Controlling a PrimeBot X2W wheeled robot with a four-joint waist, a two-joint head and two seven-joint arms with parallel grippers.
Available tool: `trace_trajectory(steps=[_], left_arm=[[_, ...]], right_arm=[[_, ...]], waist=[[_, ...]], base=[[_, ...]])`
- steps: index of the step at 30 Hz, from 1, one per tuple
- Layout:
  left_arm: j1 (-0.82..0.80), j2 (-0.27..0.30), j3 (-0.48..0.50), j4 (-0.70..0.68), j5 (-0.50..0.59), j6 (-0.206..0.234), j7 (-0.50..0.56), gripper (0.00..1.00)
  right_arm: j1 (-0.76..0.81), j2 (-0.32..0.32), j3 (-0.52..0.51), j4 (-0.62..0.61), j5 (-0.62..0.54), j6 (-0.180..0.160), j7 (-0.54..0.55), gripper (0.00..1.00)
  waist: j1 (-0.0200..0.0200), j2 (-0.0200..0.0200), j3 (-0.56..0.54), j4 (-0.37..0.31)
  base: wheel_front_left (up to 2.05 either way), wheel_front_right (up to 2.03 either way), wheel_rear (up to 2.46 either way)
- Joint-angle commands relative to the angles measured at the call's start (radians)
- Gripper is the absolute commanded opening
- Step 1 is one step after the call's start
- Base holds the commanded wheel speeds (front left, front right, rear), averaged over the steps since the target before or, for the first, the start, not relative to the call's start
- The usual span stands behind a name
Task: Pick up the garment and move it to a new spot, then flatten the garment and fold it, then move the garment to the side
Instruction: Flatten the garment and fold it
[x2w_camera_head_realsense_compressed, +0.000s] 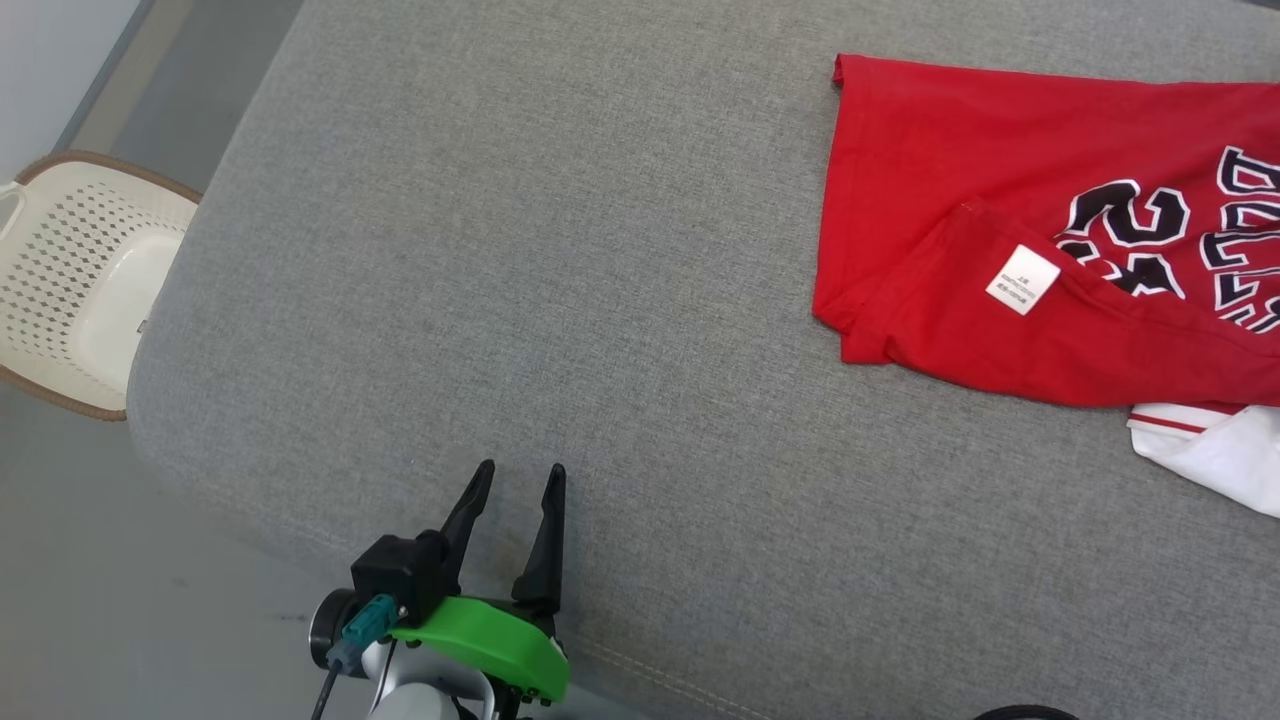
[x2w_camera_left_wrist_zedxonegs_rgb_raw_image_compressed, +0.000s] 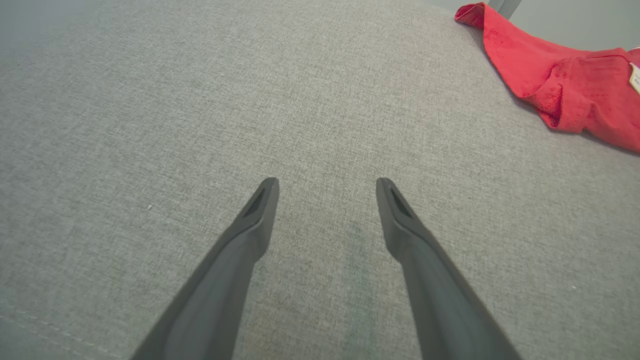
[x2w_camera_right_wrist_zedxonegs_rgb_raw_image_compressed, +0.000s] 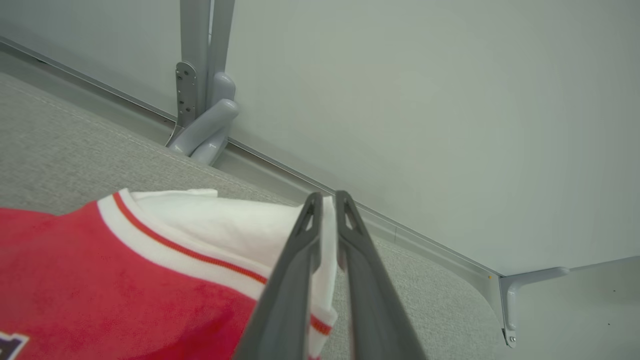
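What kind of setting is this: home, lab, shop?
Probably a staged test room for laundry folding: a grey upholstered platform carries a red jersey, a cream laundry basket sits on the floor beside it, and bare partition panels on metal feet stand behind.

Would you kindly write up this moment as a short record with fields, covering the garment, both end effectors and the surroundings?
garment: red with dark lettering, partly folded over, label showing, lying at the right of the head view
surface: grey cushion, under the garment
left end effector: open, over bare cushion, apart from the garment
right end effector: shut on the garment's white section
basket: cream, perforated, beside the cushion on the robot's left
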Motion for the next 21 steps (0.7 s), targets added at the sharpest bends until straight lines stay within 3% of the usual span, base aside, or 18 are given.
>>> trace_trajectory(steps=[1, 3, 5, 13, 21], left_arm=[[0.002, 0.002, 0.003, 0.007, 0.012, -0.004, 0.000, 1.00], [0.003, 0.002, 0.012, 0.011, 0.019, -0.003, 0.000, 1.00], [-0.001, 0.003, 0.030, 0.014, 0.032, -0.002, 0.000, 1.00], [0.018, 0.003, 0.094, 0.033, 0.086, -0.008, 0.000, 1.00], [0.059, 0.003, 0.167, 0.067, 0.121, -0.022, 0.000, 1.00]], right_arm=[[0.029, -0.006, -0.043, 0.001, -0.017, -0.002, -0.005, 1.00], [0.062, 0.033, -0.114, 0.000, -0.048, -0.002, -0.030, 1.00], [0.122, 0.125, -0.196, -0.001, -0.092, -0.002, -0.112, 1.00], [0.278, 0.357, -0.315, -0.004, -0.143, -0.002, -0.232, 1.00], [0.513, 0.481, -0.455, -0.217, -0.175, -0.002, -0.234, 1.00]], waist=[[-0.0001, -0.0001, -0.003, -0.007], [-0.0001, -0.0001, -0.013, -0.022], [-0.0001, -0.0001, -0.048, -0.054], [-0.0001, -0.0001, -0.181, -0.186], [-0.0001, -0.0001, -0.293, -0.319]], base=[[0.00, 0.00, 0.00], [0.00, 0.00, 0.00], [0.00, 0.00, 0.00], [0.00, 0.00, 0.00], [0.00, 0.00, 0.00]])
